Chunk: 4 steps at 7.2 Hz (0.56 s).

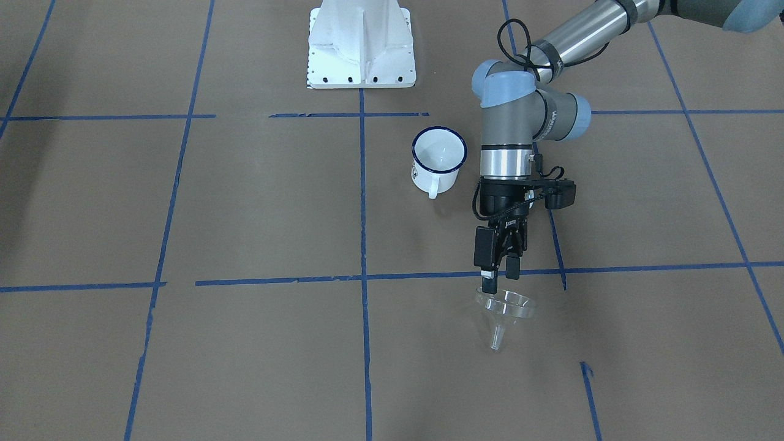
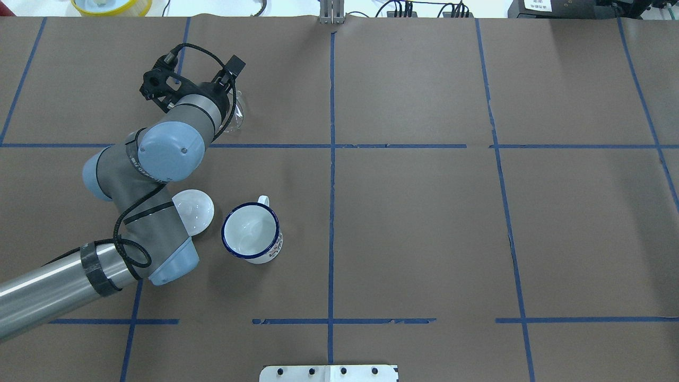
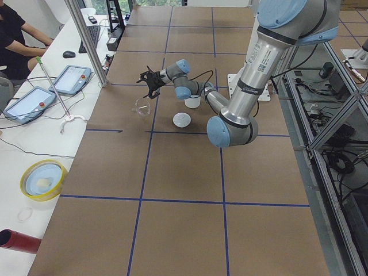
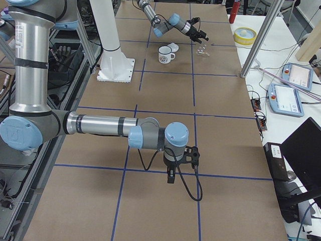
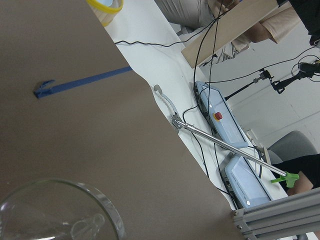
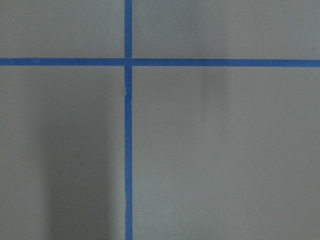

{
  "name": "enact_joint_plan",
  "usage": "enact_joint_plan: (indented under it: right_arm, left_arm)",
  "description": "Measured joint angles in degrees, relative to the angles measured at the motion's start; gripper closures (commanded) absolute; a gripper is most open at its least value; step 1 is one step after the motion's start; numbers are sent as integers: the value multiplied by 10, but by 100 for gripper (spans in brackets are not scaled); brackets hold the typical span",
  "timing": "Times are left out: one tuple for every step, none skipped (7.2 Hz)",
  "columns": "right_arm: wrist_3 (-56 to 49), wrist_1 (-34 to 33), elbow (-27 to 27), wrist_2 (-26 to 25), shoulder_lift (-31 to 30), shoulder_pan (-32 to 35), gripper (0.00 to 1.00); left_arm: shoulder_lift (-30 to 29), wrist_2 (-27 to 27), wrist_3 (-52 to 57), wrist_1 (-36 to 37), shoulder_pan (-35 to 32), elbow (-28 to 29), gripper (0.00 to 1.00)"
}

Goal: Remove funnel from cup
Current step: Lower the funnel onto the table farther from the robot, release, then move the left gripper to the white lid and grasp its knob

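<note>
Clear funnel [image 1: 514, 306] on table, left pincer [image 1: 500, 280] outstretched, tilted down, cup [image 1: 438, 160] apart

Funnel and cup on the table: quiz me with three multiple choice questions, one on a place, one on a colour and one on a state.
1. Where is the funnel relative to the cup?
A) inside it
B) apart from it, at the fingers of the left gripper
C) underneath it

2. What colour is the cup's rim?
A) red
B) dark blue
C) yellow

3. What state is the cup in?
A) upright, open and empty
B) filled with dark liquid
C) tipped on its side

Answers:
1 B: the front-facing view shows a wide gap between them, with the funnel just below the fingers.
2 B: the dark blue ring shows clearly from overhead.
3 A: it stands mouth up and only its bare white inside shows.
</note>
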Motion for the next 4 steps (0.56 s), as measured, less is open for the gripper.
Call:
enact_joint_plan:
  right_arm:
    - [0,0,0,0,0,0,0]
    - [0,0,0,0,0,0,0]
    - [0,0,0,0,0,0,0]
    - [0,0,0,0,0,0,0]
  left_arm:
    - [17,-49,50,50,0,-50,0]
    - [34,-99,108,89,-1,-97,0]
    - [55,-142,163,121,-3,-137,0]
    - [78,-189,221,153,-5,-175,0]
